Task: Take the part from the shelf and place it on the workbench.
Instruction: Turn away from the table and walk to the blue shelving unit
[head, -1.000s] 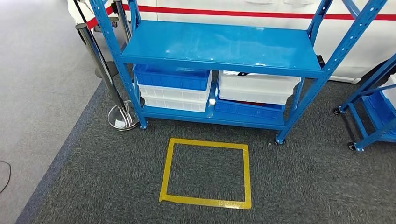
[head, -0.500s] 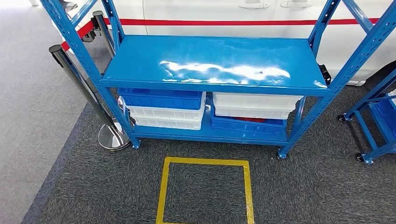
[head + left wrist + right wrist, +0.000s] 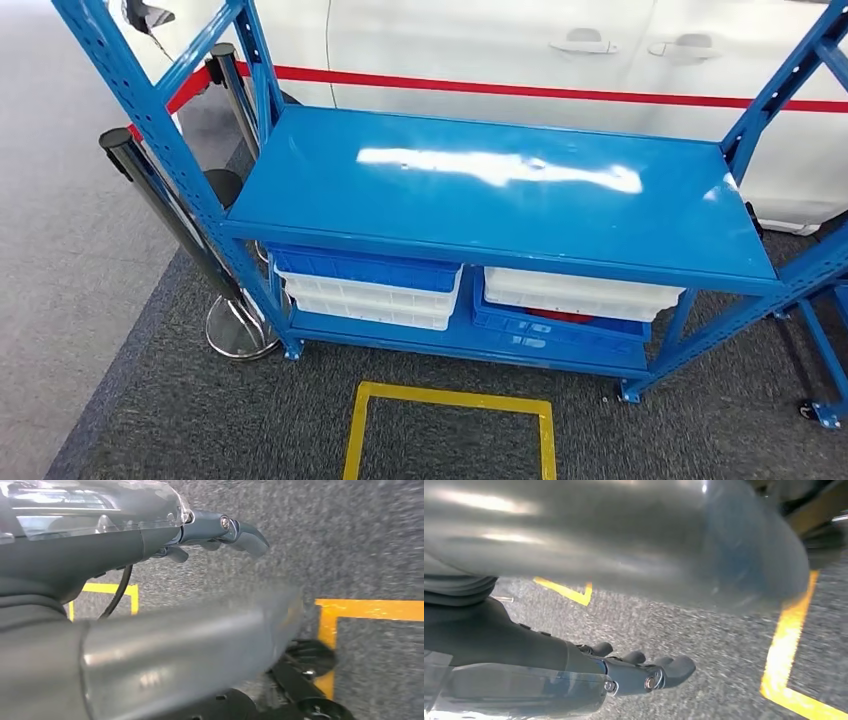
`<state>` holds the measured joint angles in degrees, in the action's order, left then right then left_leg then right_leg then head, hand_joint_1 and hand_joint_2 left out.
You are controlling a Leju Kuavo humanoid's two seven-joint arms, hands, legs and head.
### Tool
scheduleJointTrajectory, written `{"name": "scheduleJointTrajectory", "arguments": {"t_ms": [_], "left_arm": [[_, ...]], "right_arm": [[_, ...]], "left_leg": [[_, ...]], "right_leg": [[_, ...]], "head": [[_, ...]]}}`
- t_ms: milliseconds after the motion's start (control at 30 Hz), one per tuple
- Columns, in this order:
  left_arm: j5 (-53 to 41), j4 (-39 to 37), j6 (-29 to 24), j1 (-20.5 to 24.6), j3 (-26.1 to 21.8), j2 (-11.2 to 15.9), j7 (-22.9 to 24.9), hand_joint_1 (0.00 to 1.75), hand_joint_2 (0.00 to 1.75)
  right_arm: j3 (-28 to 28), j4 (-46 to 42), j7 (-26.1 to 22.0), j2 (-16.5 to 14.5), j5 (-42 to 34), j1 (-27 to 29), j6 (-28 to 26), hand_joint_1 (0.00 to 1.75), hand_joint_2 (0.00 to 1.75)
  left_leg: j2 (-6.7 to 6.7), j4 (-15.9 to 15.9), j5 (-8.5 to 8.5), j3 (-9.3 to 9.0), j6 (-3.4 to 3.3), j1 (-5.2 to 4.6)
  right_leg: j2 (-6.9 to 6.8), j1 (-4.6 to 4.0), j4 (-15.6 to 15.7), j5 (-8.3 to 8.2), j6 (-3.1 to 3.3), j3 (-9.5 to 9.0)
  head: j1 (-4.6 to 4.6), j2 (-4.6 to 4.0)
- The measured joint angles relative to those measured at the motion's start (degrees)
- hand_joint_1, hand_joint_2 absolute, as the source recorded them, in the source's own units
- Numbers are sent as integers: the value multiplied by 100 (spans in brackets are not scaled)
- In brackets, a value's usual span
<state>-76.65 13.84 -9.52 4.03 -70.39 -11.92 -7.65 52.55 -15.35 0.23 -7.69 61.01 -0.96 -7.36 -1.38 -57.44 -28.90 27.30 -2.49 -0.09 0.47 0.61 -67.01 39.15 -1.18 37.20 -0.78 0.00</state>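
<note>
Blue metal shelf stands on dark grey carpet, its upper deck bare and glossy. On the lower deck sit stacked bins: on the left a blue bin over white bins, on the right a white bin over a blue bin, with something red just visible between those two. Cannot tell which item is the part; nothing else resembling one is visible on the shelf. Yellow tape square marked on the carpet just in front of the shelf. Black stanchion post with chrome base beside the shelf's left leg. White car and a red barrier belt behind the shelf.

Left hand hangs over the carpet, fingers open, holding nothing. Right hand likewise hangs above the carpet near yellow tape, fingers open, nothing in it. Both wrist views are partly blurred, but each hand's fingers can be seen.
</note>
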Motion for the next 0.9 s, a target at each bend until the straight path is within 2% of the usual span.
{"name": "scheduleJointTrajectory", "arguments": {"t_ms": [67,100,133,200,267,367,467,533,567,667,700,833,867,900], "left_arm": [[-86,1,-21,-1,11,-8,61,0,175],[-124,2,-26,4,19,-11,97,0,175],[-154,3,-28,19,28,-12,123,0,175],[-197,8,-38,37,42,-9,161,0,175],[-242,12,-39,53,60,-5,178,0,175],[-302,13,-15,75,93,-5,179,0,175],[-312,13,-11,79,100,-5,179,0,175],[-339,13,-11,81,117,-4,182,0,175],[-399,13,-14,81,149,-3,228,0,175],[-705,13,23,21,350,-4,522,0,175],[-764,13,47,1,402,-4,576,0,175],[-796,13,113,-1,462,-3,580,0,175],[-798,13,121,-3,469,-3,580,0,131],[-804,13,129,-5,478,-3,581,0,87]], "right_arm": [[72,2,98,-7,10,7,-25,0,175],[105,3,143,-14,10,-3,-31,0,175],[131,3,169,-22,12,-19,-29,0,175],[155,2,190,-46,41,-56,2,0,175],[164,0,198,-65,101,-95,35,0,175],[167,-1,210,-80,166,-129,46,0,175],[167,-1,213,-84,172,-131,47,0,175],[168,0,218,-89,180,-132,51,0,175],[177,1,234,-97,194,-132,57,0,175],[245,2,321,-116,263,-131,153,0,175],[264,3,342,-116,275,-132,186,0,175],[301,4,410,-116,276,-142,223,0,175],[304,6,417,-116,276,-143,227,0,175],[306,9,421,-116,282,-143,235,0,131]], "left_leg": [[-19,-27,-223,-179,48,-29],[-27,-51,-307,-265,77,-42],[-35,-94,-345,-328,111,-54],[-16,-249,-276,-349,177,-65],[9,-388,-115,-289,193,-77],[24,-363,-45,-324,91,-90],[26,-350,-55,-332,68,-90],[31,-299,-92,-358,28,-90],[39,-163,-195,-428,-39,-85],[64,295,-508,-656,100,-28],[66,329,-521,-671,200,-16],[73,329,-517,-679,197,-24],[75,329,-515,-681,196,-26],[76,329,-513,-682,196,-27]], "right_leg": [[-1,-30,451,-1020,50,127],[4,-40,575,-1400,77,127],[11,-41,608,-1512,101,85],[22,-27,647,-1546,159,-50],[38,-15,698,-1513,179,-158],[55,-16,748,-1471,173,-222],[55,-18,751,-1465,174,-226],[52,-28,751,-1455,182,-225],[43,-48,746,-1447,188,-209],[2,-101,715,-1434,211,-144],[-3,-102,711,-1437,213,-139],[-3,-93,717,-1451,206,-149],[-2,-92,717,-1454,204,-151],[-2,-90,717,-1455,203,-152]], "head": [[1,1],[3,1],[11,1],[13,0],[26,0],[47,0],[48,0],[48,0],[47,0],[42,0],[41,0],[41,0],[41,0],[41,0]]}}
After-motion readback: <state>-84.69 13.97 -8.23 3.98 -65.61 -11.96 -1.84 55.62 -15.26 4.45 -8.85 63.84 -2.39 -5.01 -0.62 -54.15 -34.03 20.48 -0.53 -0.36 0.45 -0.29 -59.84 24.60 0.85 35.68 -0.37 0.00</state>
